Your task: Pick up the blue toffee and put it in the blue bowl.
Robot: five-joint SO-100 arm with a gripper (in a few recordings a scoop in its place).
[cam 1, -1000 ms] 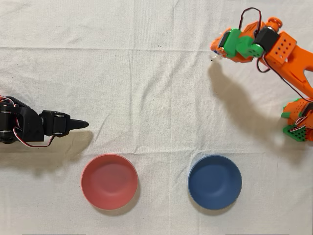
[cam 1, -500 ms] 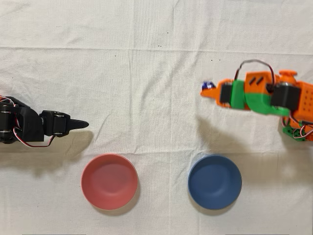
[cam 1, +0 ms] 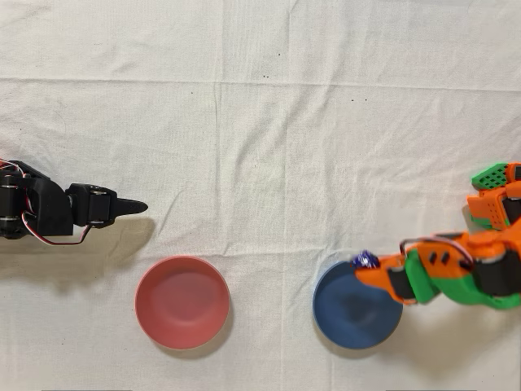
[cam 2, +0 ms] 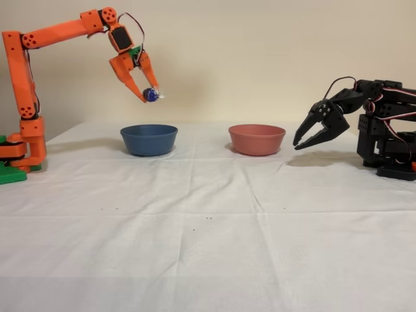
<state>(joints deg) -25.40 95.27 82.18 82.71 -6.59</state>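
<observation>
Foil: dark-blue and shiny, the blue toffee (cam 2: 151,95) sits pinched at the tips of the orange arm's gripper (cam 2: 149,95); seen from above it shows as a small blue glint (cam 1: 363,260) at the gripper's end (cam 1: 366,264)
Gripper state: fingers pressed in on the toffee, holding it clear of everything else
Toffee position: in the fixed view, in the air well above the blue bowl (cam 2: 149,139); in the overhead view, over the bowl's upper rim (cam 1: 330,281), not its middle
Bowl: upright on the white cloth of the surface (cam 2: 208,221); nothing visible inside
Neighbour: pink bowl (cam 1: 181,301) beside it, well apart from the gripper
Other arm: black, idle (cam 2: 364,127)
Step in hand: carry and release, by my reading; pick-up looks done
How to do it well: bring the toffee further in over the bowl's centre before letting go; a drop from the rim side could bounce it out; lowering closer first would help; spread the fingers only once centred
</observation>
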